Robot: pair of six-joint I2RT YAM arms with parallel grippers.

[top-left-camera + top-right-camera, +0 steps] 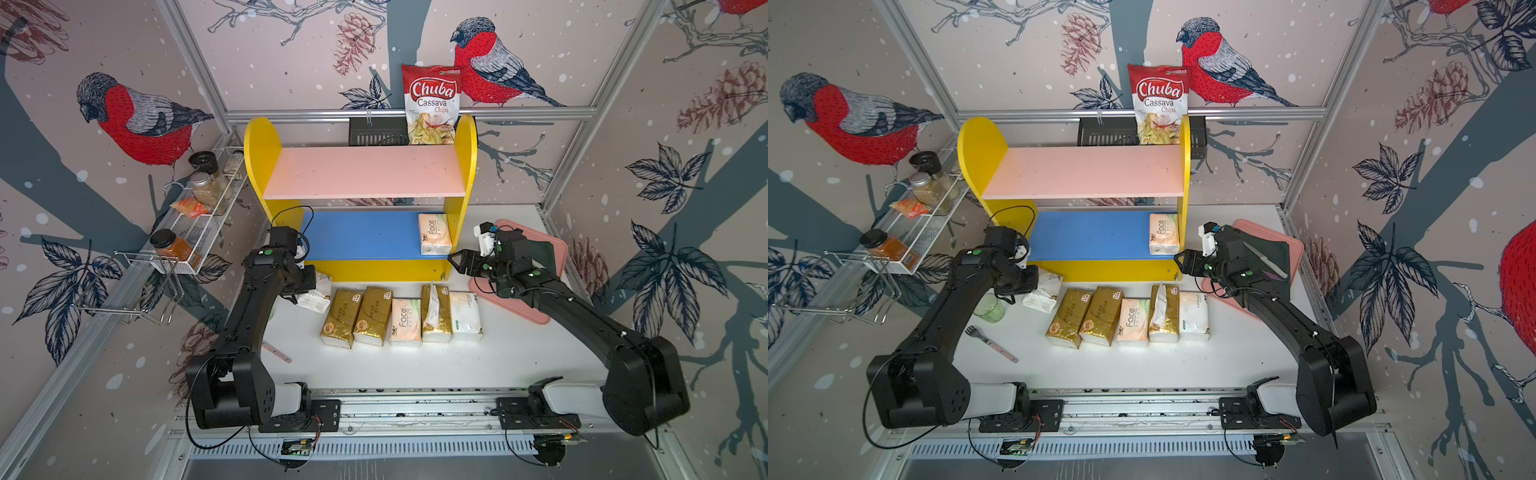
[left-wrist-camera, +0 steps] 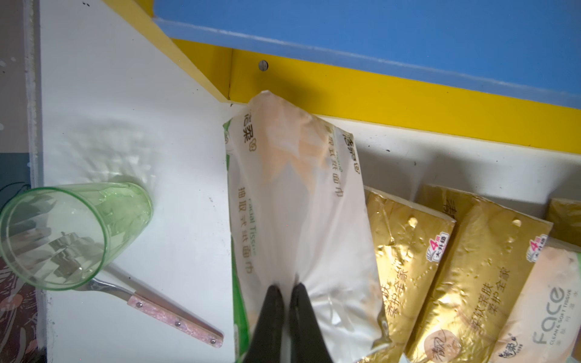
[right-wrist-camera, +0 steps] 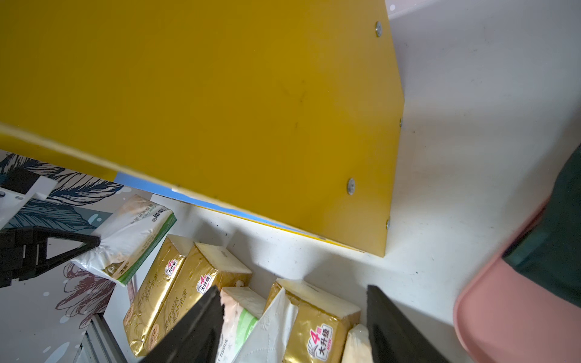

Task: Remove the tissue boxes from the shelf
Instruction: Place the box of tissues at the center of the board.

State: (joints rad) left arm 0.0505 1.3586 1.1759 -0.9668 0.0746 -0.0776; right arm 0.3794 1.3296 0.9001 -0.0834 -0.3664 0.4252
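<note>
The white table (image 1: 415,365) carries the whole scene. At its back stands the shelf (image 1: 259,143), which has yellow sides, a pink upper board (image 1: 365,172) and a blue lower board (image 1: 357,235). Right of the shelf lies a pink tray (image 1: 555,249) with a dark cloth on it, and the right arm reaches across the tray.

In front of the shelf, a row of five tissue packs (image 1: 405,322) lies side by side on the table. It runs two gold, one peach marked "Face", a third gold with a tissue sticking out, and one white at the right end.

One peach pack (image 1: 434,233) is on the shelf, at the right end of the blue lower board against the yellow side. The seventh, a white pack (image 2: 298,204), is off the shelf at the left end of the row. It is tilted, with its far end close to the shelf's yellow front strip. It cannot be told whether it touches the table.

The left hand (image 2: 287,292) is pinched together on the wrapper at that pack's near end. The right hand (image 3: 293,289) has its fingers spread apart and sits by the front corner of the shelf's right side, above the row.

Left of the white pack sits a clear green cup (image 2: 69,232), with a pink-handled fork (image 2: 176,320) near it.
</note>
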